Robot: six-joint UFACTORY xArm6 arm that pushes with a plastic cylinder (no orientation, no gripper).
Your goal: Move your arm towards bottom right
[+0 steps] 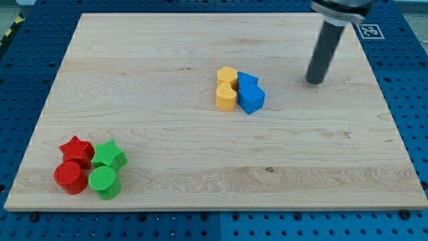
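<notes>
The dark rod is standing over the wooden board (200,154) in the view's upper right, its tip (313,82) resting apart from the blocks. Left of it, two yellow blocks (227,88) are touching two blue blocks (249,93). At the view's bottom left, a red star (76,150), red cylinder (69,177), green star (109,156) and green cylinder (105,182) are sitting clustered together.

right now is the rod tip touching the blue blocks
Apart. The camera view shows bare wooden board between my tip and the blue blocks, with the tip toward the view's right.
</notes>
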